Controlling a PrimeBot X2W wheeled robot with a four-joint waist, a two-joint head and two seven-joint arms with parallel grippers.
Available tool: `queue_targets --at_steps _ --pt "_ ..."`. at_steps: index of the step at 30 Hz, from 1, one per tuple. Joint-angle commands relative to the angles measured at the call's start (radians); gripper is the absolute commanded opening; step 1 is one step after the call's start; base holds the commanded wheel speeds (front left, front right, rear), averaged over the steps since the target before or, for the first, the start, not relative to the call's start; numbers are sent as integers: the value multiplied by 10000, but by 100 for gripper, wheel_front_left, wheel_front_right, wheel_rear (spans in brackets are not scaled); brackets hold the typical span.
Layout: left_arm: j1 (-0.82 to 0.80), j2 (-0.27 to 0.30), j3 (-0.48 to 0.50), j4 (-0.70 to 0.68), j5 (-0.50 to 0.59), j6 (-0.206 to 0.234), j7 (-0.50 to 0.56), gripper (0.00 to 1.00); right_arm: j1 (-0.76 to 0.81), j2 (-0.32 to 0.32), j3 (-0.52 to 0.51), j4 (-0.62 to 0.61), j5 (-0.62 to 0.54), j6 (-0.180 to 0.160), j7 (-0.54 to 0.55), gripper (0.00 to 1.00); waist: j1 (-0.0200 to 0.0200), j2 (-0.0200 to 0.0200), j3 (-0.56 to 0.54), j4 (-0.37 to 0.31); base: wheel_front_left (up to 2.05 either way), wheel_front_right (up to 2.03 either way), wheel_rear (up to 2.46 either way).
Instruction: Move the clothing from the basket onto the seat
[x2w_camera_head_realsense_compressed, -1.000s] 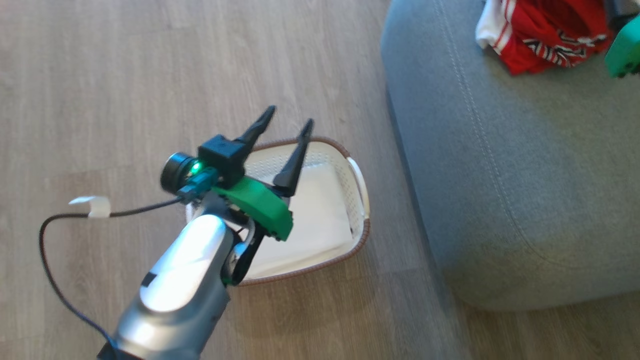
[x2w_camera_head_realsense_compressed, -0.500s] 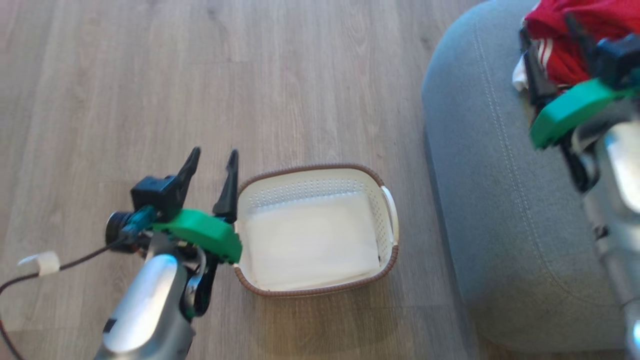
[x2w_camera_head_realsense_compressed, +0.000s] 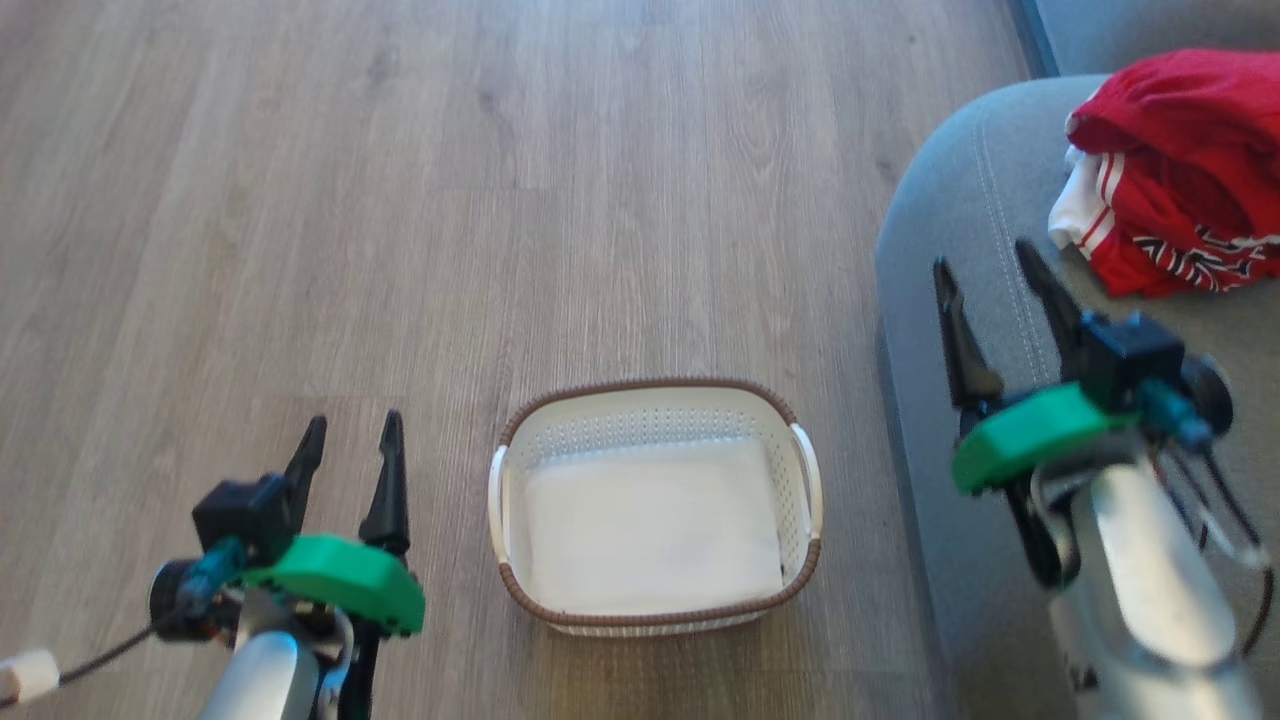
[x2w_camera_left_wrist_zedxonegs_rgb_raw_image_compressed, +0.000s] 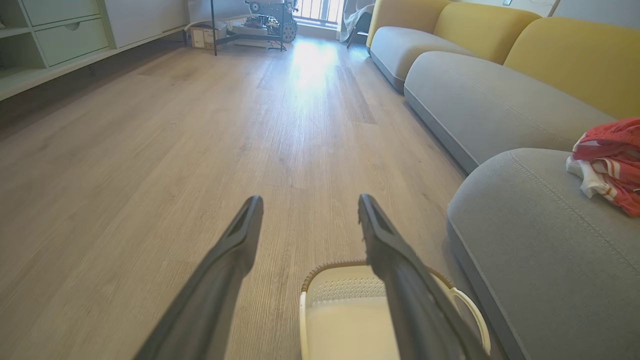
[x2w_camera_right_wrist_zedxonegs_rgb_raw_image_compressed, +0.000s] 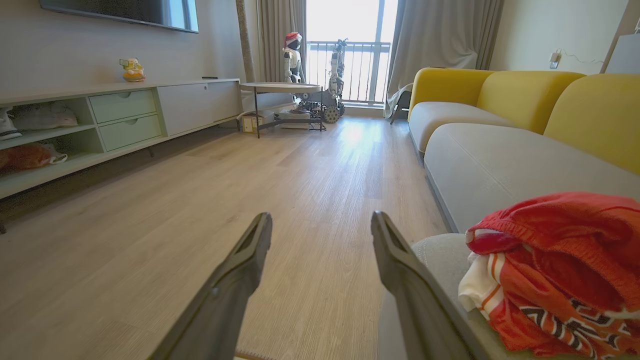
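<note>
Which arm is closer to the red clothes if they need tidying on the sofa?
The right. The right tool, open, hangs over the seat, beside the clothing. The left tool is over the floor, on the far side of the empty basket.

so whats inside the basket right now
The basket holds nothing; its flat white bottom is bare. The clothing lies piled on the seat, and the pile's lower layers are covered.
</note>
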Motion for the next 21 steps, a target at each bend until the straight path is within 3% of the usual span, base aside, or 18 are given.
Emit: queue_targets --at_steps 1,10,21 --pt "24 218 510 -558 143 -26 -125 100 274 203 52 -774 -116 -4 -25 100 1 0 -171 69 0 0 0" --pt "1382 154 966 -1367 450 42 -125 100 1999 384 -146 -2196 315 -4 387 100 1 0 -507 46 0 0 0" --pt "2269 30 1230 -1846 536 155 -126 100 3353 389 -242 -3048 932 -4 468 100 1 0 -742 53 0 0 0"
